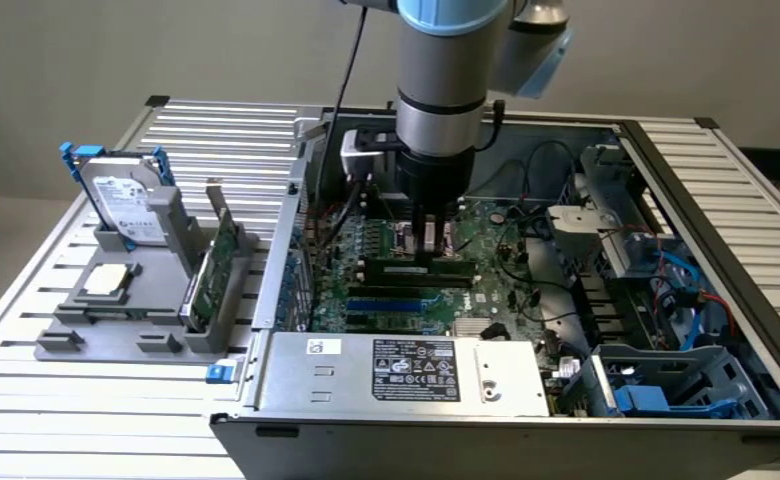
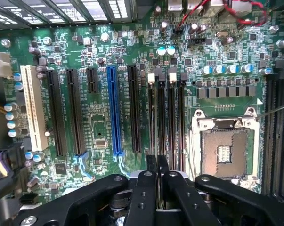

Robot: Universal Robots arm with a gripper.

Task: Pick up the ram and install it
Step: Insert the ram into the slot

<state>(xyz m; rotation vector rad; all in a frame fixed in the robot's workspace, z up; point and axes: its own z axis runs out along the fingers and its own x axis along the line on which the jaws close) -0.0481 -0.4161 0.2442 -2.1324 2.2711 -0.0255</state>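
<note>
**Ram at the memory slots.** The ram (image 1: 420, 268), a dark horizontal stick at the centre of the exterior frame, sits clamped along its upper edge between the narrowly closed fingers of the gripper (image 1: 430, 248). Directly below lie the black memory slots (image 2: 172, 122) of the green motherboard (image 1: 504, 290), inside the open computer case (image 1: 497, 440). Whether the ram touches a slot cannot be told.

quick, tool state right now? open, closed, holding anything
tool: closed, gripping the ram by its top edge
</note>
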